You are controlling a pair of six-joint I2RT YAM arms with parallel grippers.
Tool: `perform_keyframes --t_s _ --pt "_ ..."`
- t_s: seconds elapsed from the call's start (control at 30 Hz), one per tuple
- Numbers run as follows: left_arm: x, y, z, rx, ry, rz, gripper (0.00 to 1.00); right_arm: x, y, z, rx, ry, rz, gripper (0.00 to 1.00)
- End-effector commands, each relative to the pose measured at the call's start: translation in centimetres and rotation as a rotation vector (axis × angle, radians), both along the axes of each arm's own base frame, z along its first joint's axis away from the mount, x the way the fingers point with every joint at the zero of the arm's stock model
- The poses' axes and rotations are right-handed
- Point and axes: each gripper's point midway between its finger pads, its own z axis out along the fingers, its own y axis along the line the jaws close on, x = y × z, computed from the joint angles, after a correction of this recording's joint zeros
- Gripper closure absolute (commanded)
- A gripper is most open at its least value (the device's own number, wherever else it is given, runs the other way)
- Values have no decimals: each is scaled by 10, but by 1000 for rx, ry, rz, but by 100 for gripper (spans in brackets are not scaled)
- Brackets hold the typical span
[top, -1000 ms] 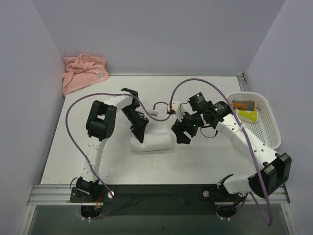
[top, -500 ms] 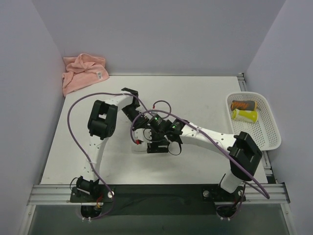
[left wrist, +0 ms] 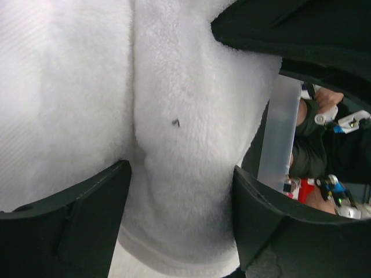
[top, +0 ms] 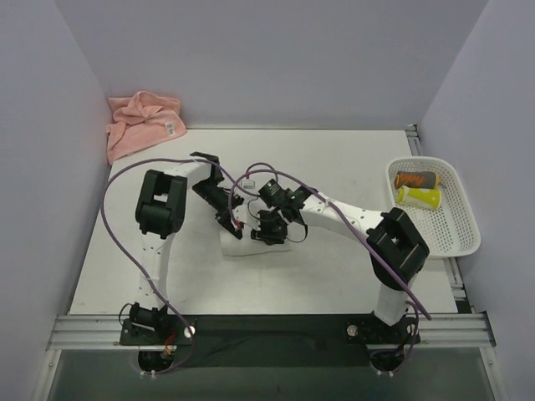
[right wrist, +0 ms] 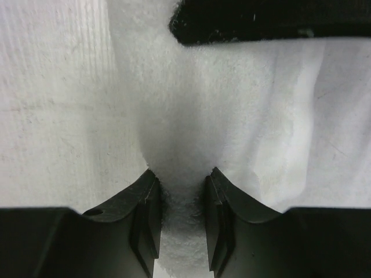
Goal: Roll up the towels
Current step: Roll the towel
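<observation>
Both arms are made of white tubular links joined by boxy black motor housings: the left arm (top: 160,203) and the right arm (top: 397,246). A thin purple cable (top: 111,209) loops loosely along each one. A small green light (top: 269,188) glows on the right arm's black wrist. The left hand (top: 232,227) and right hand (top: 269,238) are black. Their matte black fingers (right wrist: 142,214) are smooth and wedge-shaped.
</observation>
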Motion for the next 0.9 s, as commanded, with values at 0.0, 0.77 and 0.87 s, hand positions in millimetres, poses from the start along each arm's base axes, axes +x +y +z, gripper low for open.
perform_keyframes --t_s 0.0,0.77,0.87 --pt "21 32 19 -67 -127 83 22 -54 -30 -24 -96 366 -69 83" --pt "36 66 46 -53 -364 747 3 -29 -14 -19 -2 962 -316 86" --pt "37 47 36 -48 -355 744 3 -27 -14 -20 -10 966 -314 86"
